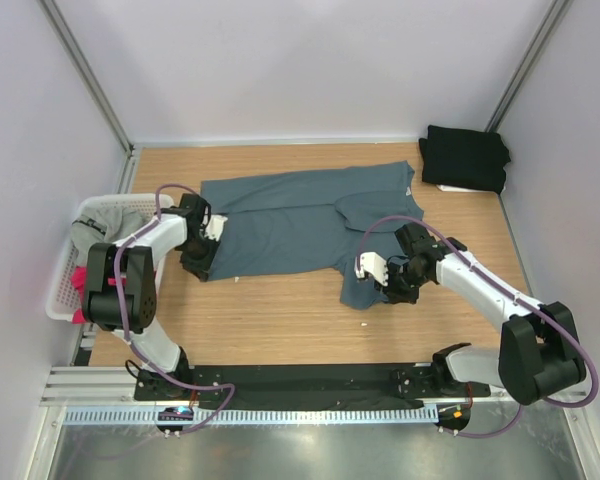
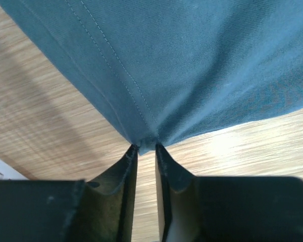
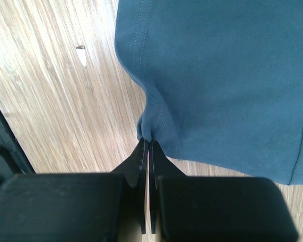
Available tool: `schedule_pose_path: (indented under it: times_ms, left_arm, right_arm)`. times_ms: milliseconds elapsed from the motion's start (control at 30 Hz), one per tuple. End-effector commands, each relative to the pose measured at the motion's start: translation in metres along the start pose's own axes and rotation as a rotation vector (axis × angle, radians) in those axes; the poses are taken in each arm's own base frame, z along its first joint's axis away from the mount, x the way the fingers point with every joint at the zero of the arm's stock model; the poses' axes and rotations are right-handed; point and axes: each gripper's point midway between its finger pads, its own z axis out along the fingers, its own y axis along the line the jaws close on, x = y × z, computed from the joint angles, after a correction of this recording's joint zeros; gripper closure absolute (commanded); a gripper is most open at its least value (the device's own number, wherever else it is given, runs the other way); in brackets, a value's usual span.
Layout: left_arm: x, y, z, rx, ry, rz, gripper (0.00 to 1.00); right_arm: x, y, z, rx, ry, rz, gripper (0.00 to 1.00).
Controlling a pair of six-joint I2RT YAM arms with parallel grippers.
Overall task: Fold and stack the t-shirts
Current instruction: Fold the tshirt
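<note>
Slate blue-grey t-shirt (image 1: pixel 300 225), top view: spread flat and sideways across the middle of the wooden surface (image 1: pixel 280 320), with shallow creases and one part lapped over itself at the right. A flap at its right end reaches toward the near edge. Left pincer (image 1: pixel 208 235) sits at the shirt's left edge; right pincer (image 1: pixel 372 268) sits at the near-right flap. Black t-shirt (image 1: pixel 465 157) lies folded in the far right corner, well apart. White slatted basket (image 1: pixel 65 270) stands off the left edge, holding a light grey t-shirt (image 1: pixel 105 225) and a pink t-shirt (image 1: pixel 78 278).

Left wrist view: the cloth shows a fine twill weave and a double row of hem stitching. A corner of the hem is nipped between the fingertips, which stand narrowly apart below it. That corner is drawn to a point.

Right wrist view: the fingers are pressed nearly together on a small bunched fold of the stitched edge. Cloth puckers at the grip and hangs smooth beyond. A small white scrap (image 3: pixel 81 53) lies on the surface beside the shirt.
</note>
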Motion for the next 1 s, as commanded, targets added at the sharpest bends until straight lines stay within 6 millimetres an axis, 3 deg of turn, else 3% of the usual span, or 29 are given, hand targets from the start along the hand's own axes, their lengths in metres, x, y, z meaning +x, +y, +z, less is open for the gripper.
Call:
schedule_pose_path:
  times_ms: [0, 33, 67, 233, 467, 600, 767, 967]
  left_arm:
    - [-0.004, -0.004, -0.006, 0.048, -0.006, -0.007, 0.82]
    - [-0.005, -0.004, -0.007, 0.048, -0.009, -0.005, 0.95]
    - [-0.005, -0.003, -0.007, 0.045, -0.008, -0.005, 1.00]
    - [-0.009, 0.006, -0.020, -0.008, -0.034, -0.009, 1.00]
    - [-0.028, 0.010, -0.067, -0.057, -0.178, -0.006, 1.00]
    - [-0.037, 0.013, -0.088, -0.082, -0.242, -0.004, 1.00]
    - [-0.049, 0.020, -0.102, -0.124, -0.295, -0.005, 1.00]
    - [-0.084, 0.034, -0.116, -0.174, -0.371, -0.015, 1.00]
  right_arm:
    - [-0.007, -0.010, -0.004, 0.036, -0.009, -0.013, 0.99]
    - [-0.008, -0.011, -0.004, 0.040, -0.011, -0.014, 0.99]
    - [-0.008, -0.012, -0.005, 0.045, -0.012, -0.013, 0.98]
    - [-0.017, -0.023, -0.014, 0.108, -0.038, -0.005, 0.98]
    - [-0.031, -0.041, -0.034, 0.211, -0.076, 0.029, 0.98]
    - [-0.045, -0.065, -0.054, 0.314, -0.110, 0.075, 0.98]
    - [-0.061, -0.110, -0.084, 0.488, -0.165, 0.156, 0.99]
    - [-0.077, -0.165, -0.123, 0.685, -0.248, 0.229, 0.99]
